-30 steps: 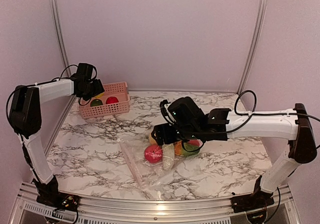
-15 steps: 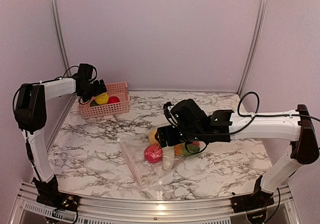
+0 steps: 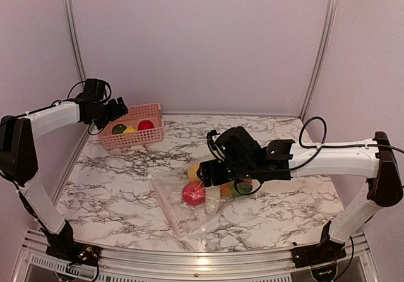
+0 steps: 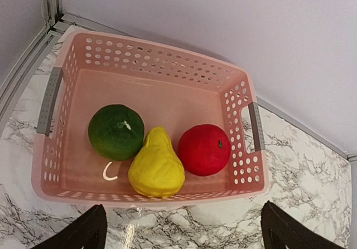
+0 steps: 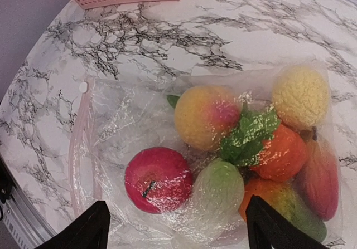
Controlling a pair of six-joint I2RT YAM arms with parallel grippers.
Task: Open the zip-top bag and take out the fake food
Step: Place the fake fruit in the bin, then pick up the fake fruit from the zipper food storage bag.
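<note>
The zip-top bag (image 3: 189, 200) lies on the marble table, its pink zip strip (image 5: 78, 149) at the left edge. Inside it I see fake food: a red apple (image 5: 158, 179), a peach (image 5: 205, 117), a pale green piece (image 5: 218, 189), a yellow lemon (image 5: 300, 96), an orange (image 5: 281, 153) and green leaves (image 5: 248, 135). My right gripper (image 5: 178, 235) hangs open just above the bag, over the apple; in the top view it (image 3: 209, 171) is empty. My left gripper (image 4: 181, 240) is open and empty above the pink basket's near edge.
The pink basket (image 4: 245, 171) stands at the back left by the wall (image 3: 129, 144). It holds a green fruit (image 4: 116, 132), a yellow pear (image 4: 156, 168) and a red fruit (image 4: 204, 149). A metal rail runs along the table's left edge.
The yellow pear has left my left gripper and now lies in the basket. The left gripper has pulled back to the left. The right gripper has sunk slightly toward the bag.
</note>
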